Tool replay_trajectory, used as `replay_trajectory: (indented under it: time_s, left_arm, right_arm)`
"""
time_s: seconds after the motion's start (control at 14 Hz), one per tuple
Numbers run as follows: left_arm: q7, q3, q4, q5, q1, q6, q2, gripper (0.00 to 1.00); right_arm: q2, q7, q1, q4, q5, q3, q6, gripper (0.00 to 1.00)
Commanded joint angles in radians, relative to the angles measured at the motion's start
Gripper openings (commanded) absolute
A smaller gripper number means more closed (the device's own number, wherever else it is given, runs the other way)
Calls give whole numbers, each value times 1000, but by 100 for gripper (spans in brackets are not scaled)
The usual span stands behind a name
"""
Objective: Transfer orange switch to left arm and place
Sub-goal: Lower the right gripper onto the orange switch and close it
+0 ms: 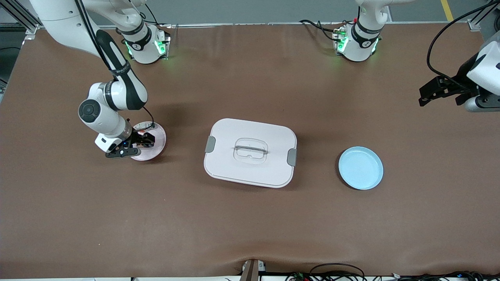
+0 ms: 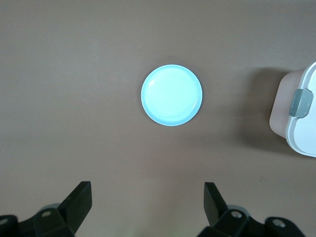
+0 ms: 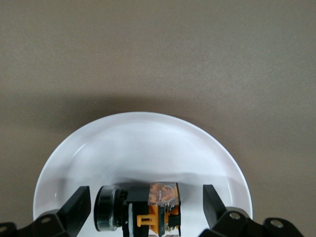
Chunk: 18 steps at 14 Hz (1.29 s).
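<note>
Now: lower right tool [image 3: 143, 210], jaws wide, squarely astride orange switch [image 3: 140, 207] on pink plate [image 1: 154, 142]; close gently. Left tool [image 2: 145, 207], likewise open, waiting above tabletop [image 1: 250, 226] near blue plate [image 2: 172, 95], clear of box [image 1: 250, 152].

Orange switch [image 3: 140, 210]: you have 1 small black block with orange parts, lying on its side on the pink plate [image 1: 158, 137], toward the right arm's end. Box [image 1: 250, 152]: you have 1 white rounded container mid-table, lid on, 2 grey latches.
</note>
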Motion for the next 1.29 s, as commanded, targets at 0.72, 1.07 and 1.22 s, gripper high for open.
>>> replay_trajectory:
  time_s: [0.72, 1.07, 1.22]
  left_arm:
    - [21, -4, 1, 2, 19, -13, -15, 100]
    - [54, -6, 8, 3, 17, -23, -24, 100]
    - [51, -7, 10, 5, 17, -26, -24, 100]
  right_arm:
    - [29, 1, -44, -15, 3, 7, 0, 100]
    - [20, 43, -33, -8, 41, 11, -59, 0]
    - [11, 86, -12, 14, 77, 12, -118, 0]
